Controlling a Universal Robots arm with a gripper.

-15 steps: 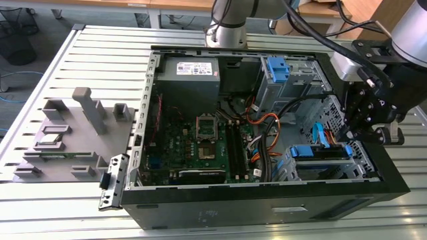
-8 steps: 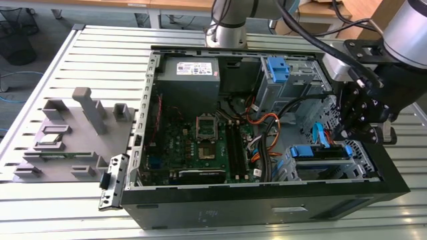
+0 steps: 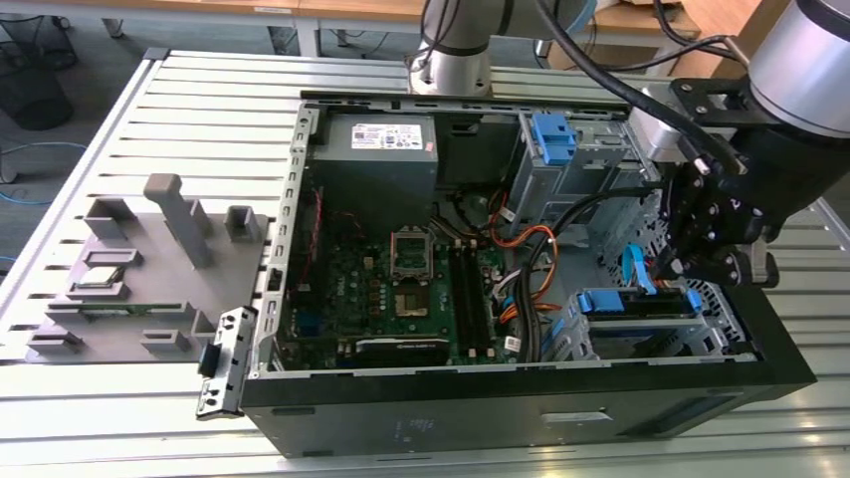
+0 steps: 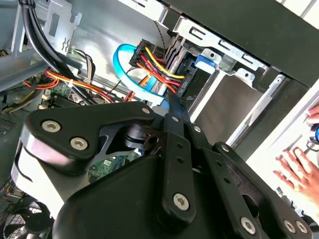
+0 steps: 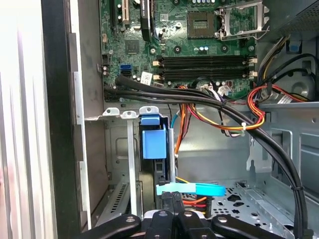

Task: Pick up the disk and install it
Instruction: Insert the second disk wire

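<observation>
Claw [image 4: 172,107] — fingers together, nothing held, tip at the cabled end of the disk [image 3: 635,304] — disk already seated in the lower drive cage [image 3: 724,324] of the computer case [image 3: 531,398]; installation apparently near complete.

Just beyond the gripper [image 5: 172,199], the disk [image 5: 153,142] sits edge-on in its bay, label face hidden; in the second wrist view, a person's hand [image 4: 297,169] is cut by the frame edge
</observation>
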